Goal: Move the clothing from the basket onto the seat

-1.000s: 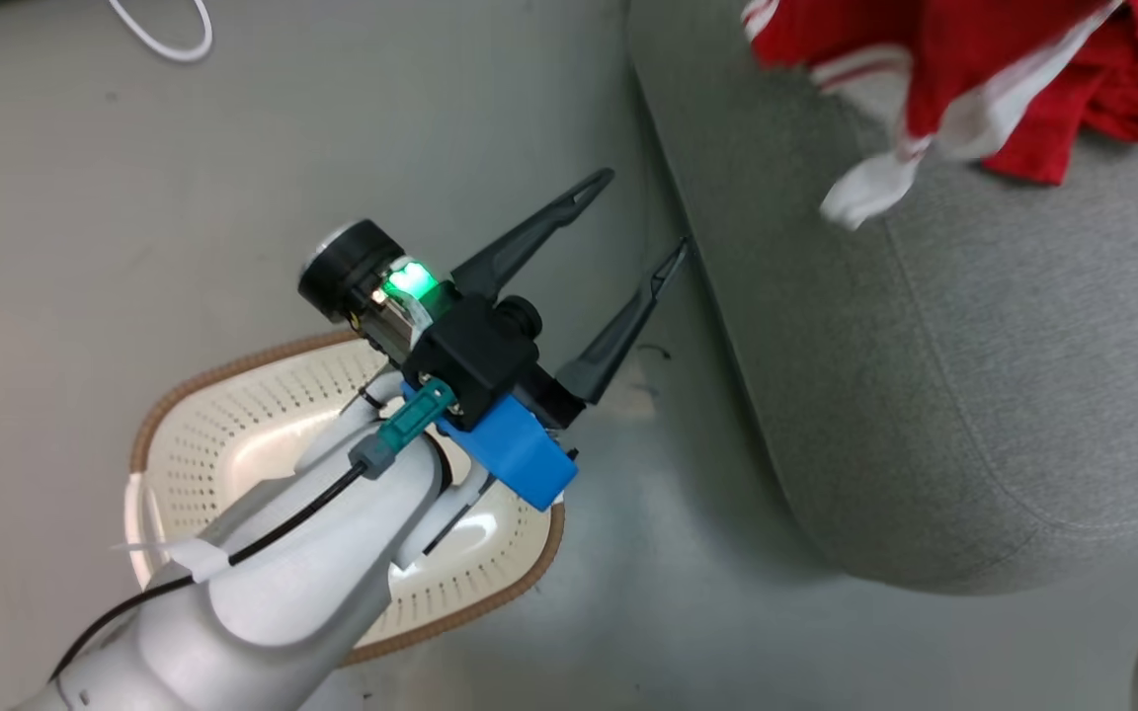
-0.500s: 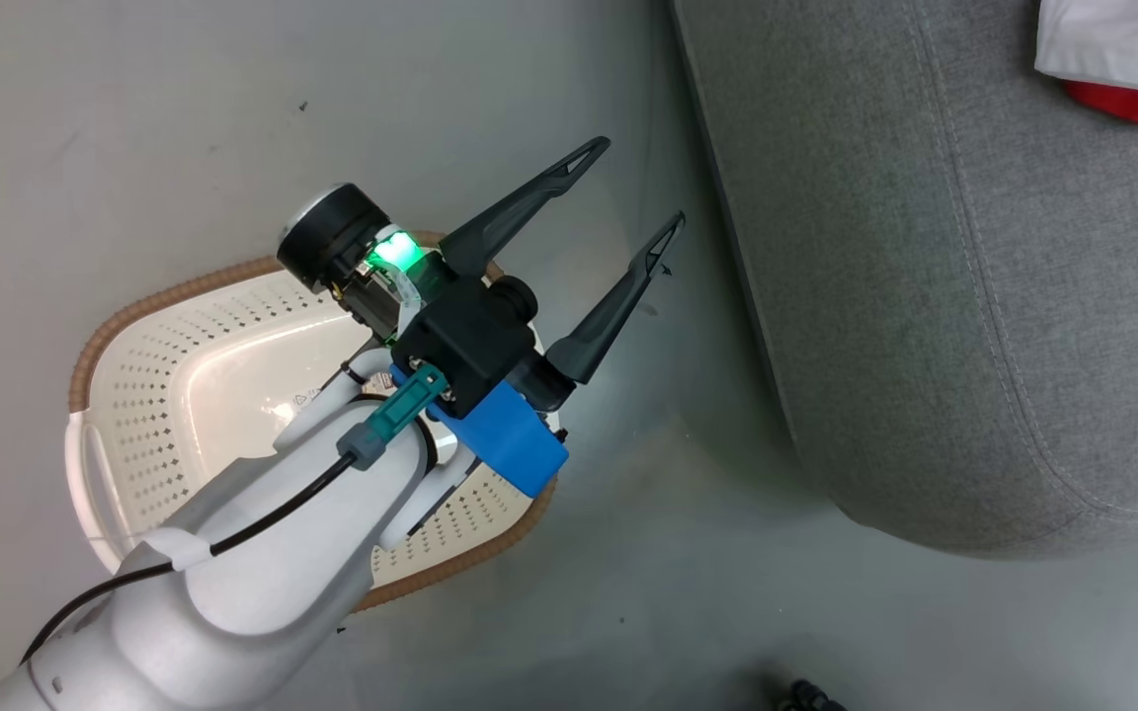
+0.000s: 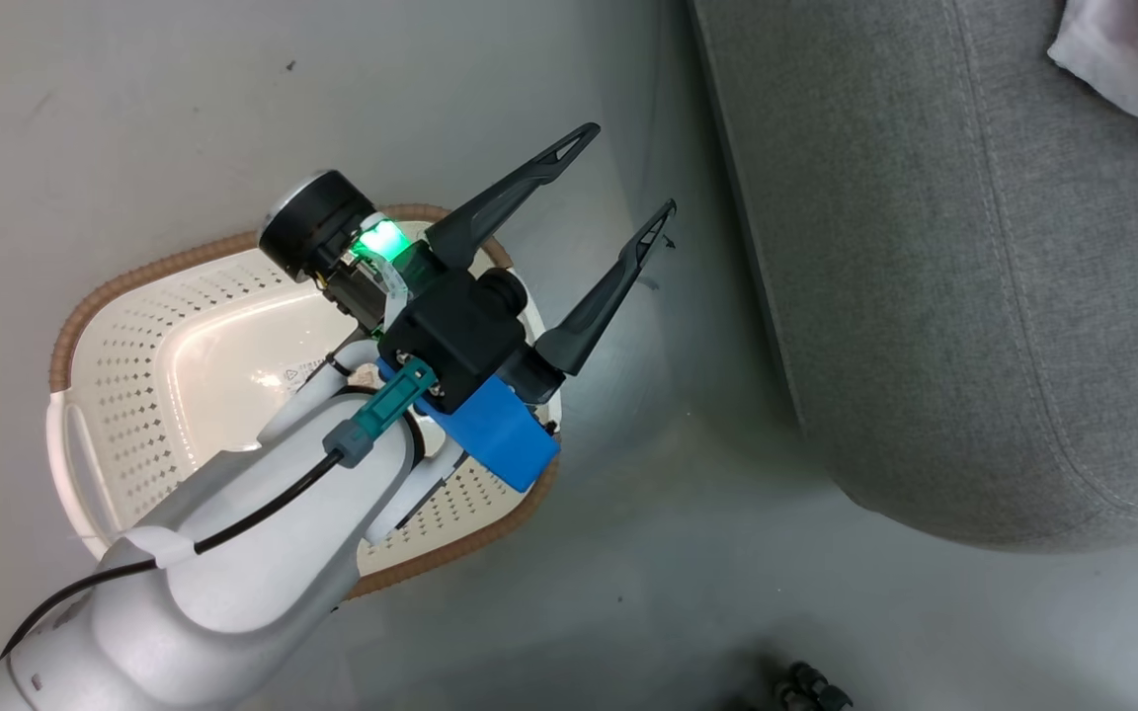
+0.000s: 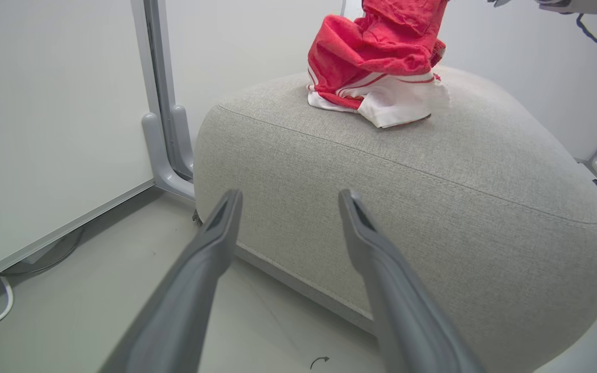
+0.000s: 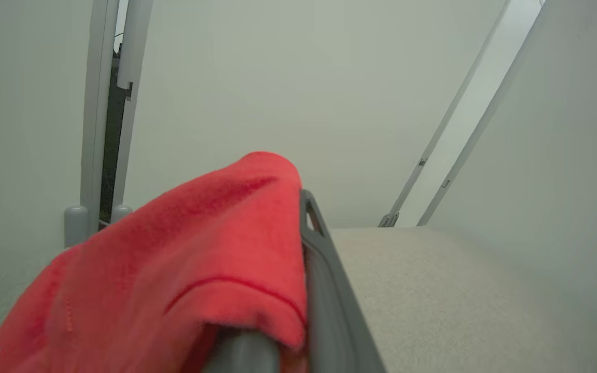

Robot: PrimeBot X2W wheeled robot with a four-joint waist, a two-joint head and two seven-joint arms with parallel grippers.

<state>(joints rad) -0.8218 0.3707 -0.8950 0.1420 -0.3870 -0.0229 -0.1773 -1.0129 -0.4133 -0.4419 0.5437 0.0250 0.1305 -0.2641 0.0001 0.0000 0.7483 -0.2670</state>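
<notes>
left end effector (image 3: 628, 168) released, wide open, hanging over the floor (image 3: 134, 118) between basket (image 3: 134, 326) and seat (image 3: 925, 296). right end effector (image 5: 293, 199) clenched on red clothing (image 5: 184, 259), fabric draped over it. lower part of the clothing bunched on top of the seat, white edge touching the cushion. basket sits on the floor near the seat.
</notes>
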